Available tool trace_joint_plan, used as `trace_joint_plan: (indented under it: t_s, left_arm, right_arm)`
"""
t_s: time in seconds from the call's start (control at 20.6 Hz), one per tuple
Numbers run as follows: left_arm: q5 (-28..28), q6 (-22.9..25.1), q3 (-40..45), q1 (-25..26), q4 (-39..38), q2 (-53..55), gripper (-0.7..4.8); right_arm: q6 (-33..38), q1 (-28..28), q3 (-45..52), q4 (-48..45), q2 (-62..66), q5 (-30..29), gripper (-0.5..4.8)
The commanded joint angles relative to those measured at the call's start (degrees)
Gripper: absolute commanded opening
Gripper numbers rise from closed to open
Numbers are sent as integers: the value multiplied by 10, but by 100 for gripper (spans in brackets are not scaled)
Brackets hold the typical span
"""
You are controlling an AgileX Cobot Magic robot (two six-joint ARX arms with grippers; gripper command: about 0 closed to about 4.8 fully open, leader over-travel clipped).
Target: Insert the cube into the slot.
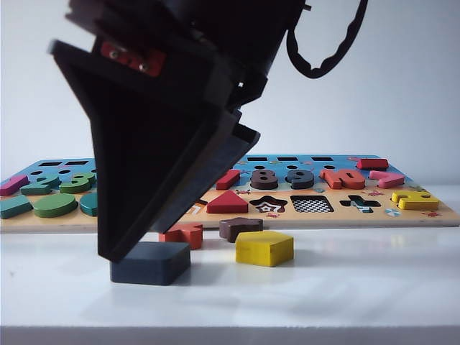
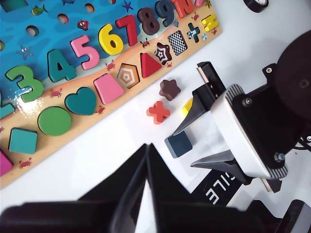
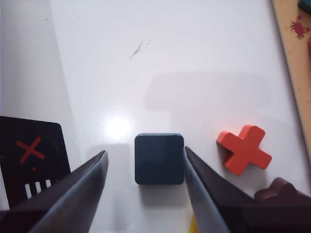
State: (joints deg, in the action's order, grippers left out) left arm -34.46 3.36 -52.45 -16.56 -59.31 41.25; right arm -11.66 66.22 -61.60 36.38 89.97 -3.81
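Note:
The cube point(image 1: 151, 262) point(image 2: 178, 144) point(image 3: 159, 158), a flat dark navy block, lies on the white table in front of the puzzle board. My right gripper point(image 3: 146, 153) point(image 1: 133, 244) point(image 2: 187, 148) is down at the table, open, with a finger on each side of the cube. One finger is at the cube's edge and the other stands well off it. The slot point(image 1: 312, 204) point(image 2: 178, 42) is the checkerboard square cut-out in the board's front row, and nothing is in it. My left gripper point(image 2: 147, 148) hangs back from the cube with its fingers together, holding nothing.
A red cross point(image 1: 183, 233) point(image 3: 244, 149), a brown star point(image 1: 239, 227) point(image 2: 169, 89) and a yellow block point(image 1: 264, 248) lie loose between the cube and the puzzle board point(image 1: 431, 215) point(image 2: 58, 141). Numbers and shapes fill most of the board.

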Motion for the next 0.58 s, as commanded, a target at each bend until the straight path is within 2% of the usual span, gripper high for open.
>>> trace_joint_plan:
  t_s: [0.05,0.58]
  left_arm:
    - [-4,2,-3,0,9,-1,17]
    - [-4,2,-3,0,9,-1,17]
  right_arm:
    - [6,3,-3,-13,2,0,325]
    - [12,1,-3,-15,22,11,330]
